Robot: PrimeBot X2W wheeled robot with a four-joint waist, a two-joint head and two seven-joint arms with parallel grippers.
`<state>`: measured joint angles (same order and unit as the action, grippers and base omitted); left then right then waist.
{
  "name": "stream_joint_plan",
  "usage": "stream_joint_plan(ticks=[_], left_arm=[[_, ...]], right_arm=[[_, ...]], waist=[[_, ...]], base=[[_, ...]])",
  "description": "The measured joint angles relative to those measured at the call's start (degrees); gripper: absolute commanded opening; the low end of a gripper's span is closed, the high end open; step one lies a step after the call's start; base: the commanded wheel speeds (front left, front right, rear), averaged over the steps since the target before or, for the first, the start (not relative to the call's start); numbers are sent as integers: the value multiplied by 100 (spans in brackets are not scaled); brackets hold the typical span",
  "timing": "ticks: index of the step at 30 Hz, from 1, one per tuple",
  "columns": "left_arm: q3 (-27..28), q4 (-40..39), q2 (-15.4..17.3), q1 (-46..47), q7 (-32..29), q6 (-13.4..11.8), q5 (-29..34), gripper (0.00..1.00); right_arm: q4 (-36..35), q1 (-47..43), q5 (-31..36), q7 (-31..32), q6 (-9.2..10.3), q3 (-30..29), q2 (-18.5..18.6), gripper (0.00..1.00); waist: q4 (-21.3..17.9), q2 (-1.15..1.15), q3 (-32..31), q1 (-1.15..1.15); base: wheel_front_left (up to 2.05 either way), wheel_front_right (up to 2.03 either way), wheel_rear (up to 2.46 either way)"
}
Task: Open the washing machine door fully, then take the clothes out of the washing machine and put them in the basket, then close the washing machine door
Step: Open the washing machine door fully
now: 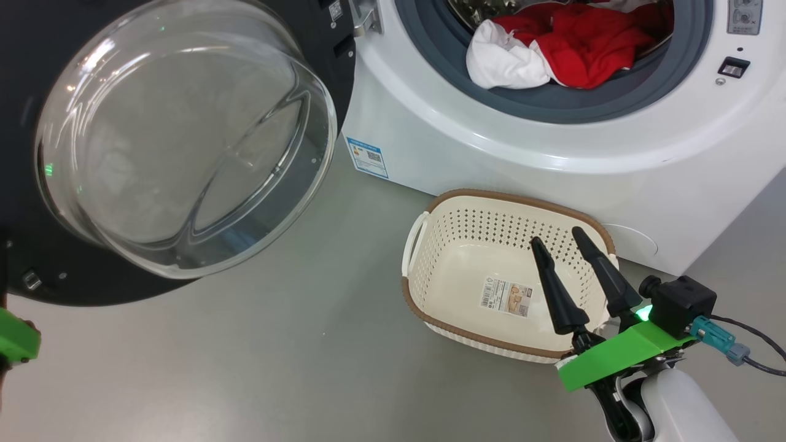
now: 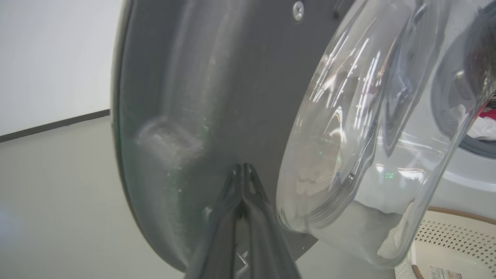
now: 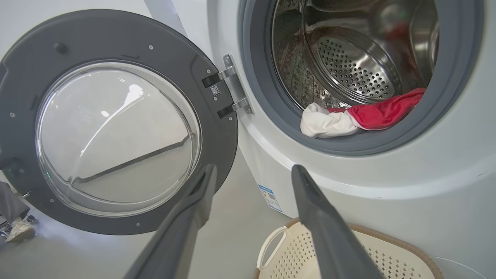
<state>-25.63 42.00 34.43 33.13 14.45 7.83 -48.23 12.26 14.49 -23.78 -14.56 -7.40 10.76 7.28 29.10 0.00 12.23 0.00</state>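
The washing machine door (image 1: 92, 288) stands swung out wide at the left, its glass bowl (image 1: 184, 135) bulging toward me. The washing machine (image 1: 491, 153) is open, with red clothes (image 1: 589, 49) and a white one (image 1: 503, 58) lying at the gasket's lower lip. The cream basket (image 1: 466, 233) sits empty on the floor in front of the machine. My right gripper (image 1: 556, 236) hangs open over the basket's right side, holding nothing. My left gripper (image 2: 243, 167) is shut and empty, its tips at the door's dark inner rim (image 2: 174, 97) beside the glass; I cannot tell if they touch.
Grey floor (image 1: 276, 368) lies open between the door and the basket. A person's shoe (image 3: 19, 230) shows on the floor beyond the door's lower edge. A white wall with a dark baseboard (image 2: 54, 124) runs behind the door. A cable (image 1: 761, 362) trails from my right wrist.
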Motion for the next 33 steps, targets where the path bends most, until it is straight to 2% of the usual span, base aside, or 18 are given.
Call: stream_joint_plan(ticks=[11, 15, 30, 31, 32, 33], left_arm=[[445, -526, -2, -493, 1, -2, 112, 0], [833, -882, -33, -807, 1, -2, 335, 0], [1693, -1990, -424, -1786, 2, -3, 1010, 0], [1744, -2065, -444, -1858, 2, -3, 1067, 6], [1797, -2148, -475, -1920, 2, -3, 1104, 38], [1844, -2227, -510, -1979, 2, -3, 1144, 53]], right_arm=[[21, 64, -8, 0, 0, -11, 7, 100], [-4, 64, -8, 0, 0, -10, -3, 100], [-52, 44, -51, 0, 0, -10, -1, 100], [-55, 38, -57, 0, 0, -10, 2, 100], [-68, 14, -57, 0, 0, -12, 1, 100], [-87, -31, -57, -1, 0, -13, 0, 100]], waist=[[-132, 0, -68, 0], [-211, 0, -85, 0], [-570, 0, -287, 0], [-600, 0, -308, 0], [-631, 0, -330, 0], [-662, 0, -351, 0]], base=[[0, 0, 0], [0, 0, 0], [0, 0, 0], [0, 0, 0], [0, 0, 0], [0, 0, 0]])
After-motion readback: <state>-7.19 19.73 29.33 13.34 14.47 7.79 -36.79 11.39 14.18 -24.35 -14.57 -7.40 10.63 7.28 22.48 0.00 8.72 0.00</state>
